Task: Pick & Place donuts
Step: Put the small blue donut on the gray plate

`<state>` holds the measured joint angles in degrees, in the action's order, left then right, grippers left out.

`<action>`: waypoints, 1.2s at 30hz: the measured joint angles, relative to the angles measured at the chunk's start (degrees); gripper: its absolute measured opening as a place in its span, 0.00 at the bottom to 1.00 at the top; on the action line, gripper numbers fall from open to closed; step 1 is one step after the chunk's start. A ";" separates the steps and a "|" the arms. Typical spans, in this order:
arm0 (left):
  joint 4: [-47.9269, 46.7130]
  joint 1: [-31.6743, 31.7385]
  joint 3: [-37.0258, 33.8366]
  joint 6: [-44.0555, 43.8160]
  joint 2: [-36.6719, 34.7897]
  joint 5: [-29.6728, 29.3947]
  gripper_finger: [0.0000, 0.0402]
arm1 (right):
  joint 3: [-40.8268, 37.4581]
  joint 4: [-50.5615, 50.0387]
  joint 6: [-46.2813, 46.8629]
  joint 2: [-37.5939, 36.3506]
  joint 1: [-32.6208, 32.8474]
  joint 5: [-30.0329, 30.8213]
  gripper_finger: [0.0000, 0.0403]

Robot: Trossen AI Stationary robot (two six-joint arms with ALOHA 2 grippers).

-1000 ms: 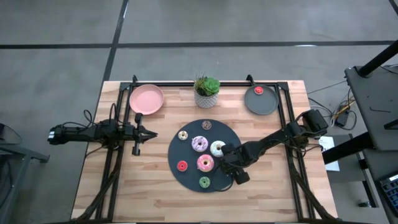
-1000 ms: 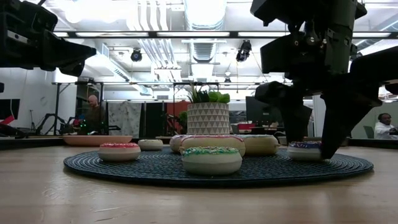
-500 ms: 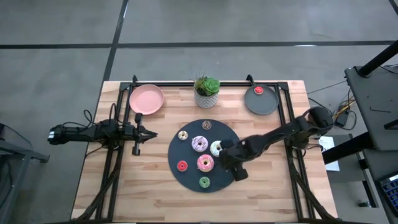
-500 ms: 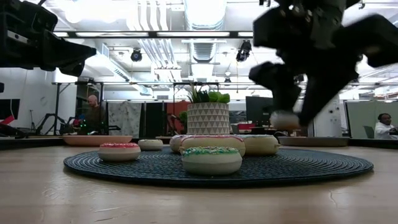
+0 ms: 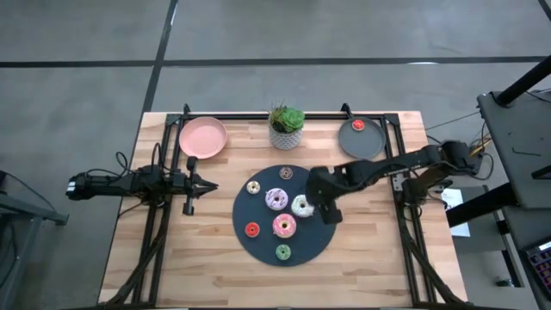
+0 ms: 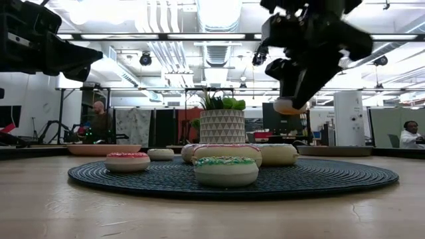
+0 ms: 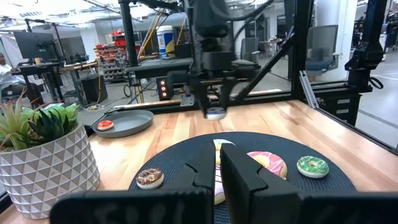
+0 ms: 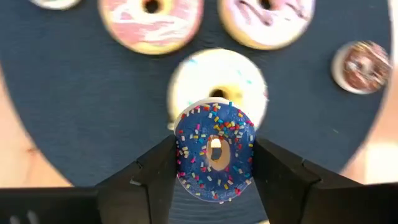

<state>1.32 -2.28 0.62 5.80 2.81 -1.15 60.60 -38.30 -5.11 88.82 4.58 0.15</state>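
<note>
Blue donut (image 8: 214, 152) sits clamped between your right gripper's (image 5: 325, 203) fingers, lifted clear above the right edge of the dark round mat (image 5: 258, 205), just beside the white donut (image 5: 301, 206). What matters for your next move: the grey plate (image 5: 362, 142), already carrying a red donut (image 5: 358, 125), lies toward the table's (image 5: 207, 267) far right corner, well apart from the claw. Your left gripper (image 5: 191, 182) waits pinched shut near the left edge, farther off.

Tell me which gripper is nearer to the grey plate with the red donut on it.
Right. The right gripper, holding a blue donut, hangs over the dark mat's right edge, fairly near the grey plate. The left gripper, shut, waits left of the mat, across the table.
</note>
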 joint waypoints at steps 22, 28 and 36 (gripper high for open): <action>0.00 0.02 0.00 -0.02 -0.02 0.00 0.00 | -0.02 -1.58 2.50 -1.66 -31.24 -0.01 0.45; -0.01 0.02 0.00 -0.01 -0.02 0.00 0.00 | -0.02 -2.03 4.71 -1.66 -37.85 -0.01 0.45; -0.02 0.02 0.00 -0.01 -0.02 0.01 0.00 | -0.02 -2.01 5.02 -1.55 -44.54 -0.03 0.45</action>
<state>1.30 -2.26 0.62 5.79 2.79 -1.14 60.58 -40.32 -0.10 87.26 -39.96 0.12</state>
